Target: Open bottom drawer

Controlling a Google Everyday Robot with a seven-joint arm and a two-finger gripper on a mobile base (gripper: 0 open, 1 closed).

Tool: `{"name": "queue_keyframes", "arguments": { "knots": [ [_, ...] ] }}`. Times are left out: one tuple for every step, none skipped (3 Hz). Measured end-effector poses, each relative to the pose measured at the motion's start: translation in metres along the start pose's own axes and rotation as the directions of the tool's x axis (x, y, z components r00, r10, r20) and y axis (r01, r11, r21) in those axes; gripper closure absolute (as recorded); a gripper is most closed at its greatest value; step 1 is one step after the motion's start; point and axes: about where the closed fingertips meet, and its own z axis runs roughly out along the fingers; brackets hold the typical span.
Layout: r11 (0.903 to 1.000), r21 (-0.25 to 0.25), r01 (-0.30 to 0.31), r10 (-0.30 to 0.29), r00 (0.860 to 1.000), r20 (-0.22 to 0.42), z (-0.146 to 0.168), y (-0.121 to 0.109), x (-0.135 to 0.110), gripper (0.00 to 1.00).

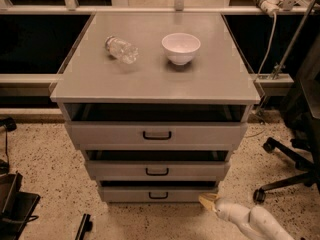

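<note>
The grey cabinet has three flat drawer fronts stacked one above another. The bottom drawer is the lowest and narrowest front, with a small black bracket handle. A dark gap shows above its top edge. My gripper, on a white arm, is low near the floor, just off the bottom drawer's right corner. It is to the right of the handle and apart from it.
A white bowl and a clear plastic bottle lying on its side are on the cabinet top. An office chair base stands at the right. Dark objects lie on the speckled floor at the left.
</note>
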Motion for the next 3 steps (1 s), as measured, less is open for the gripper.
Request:
{"name": "queue_keyframes", "arguments": {
  "knots": [
    [0.9999,-0.003,-0.010,0.010,1.000,0.004,0.006,0.003,0.004,1.00],
    [0.9993,0.037,0.009,-0.010,0.999,0.031,0.030,-0.011,0.000,1.00],
    [0.9972,0.068,0.032,-0.036,0.998,0.058,0.052,-0.025,-0.006,1.00]
  ]
}}
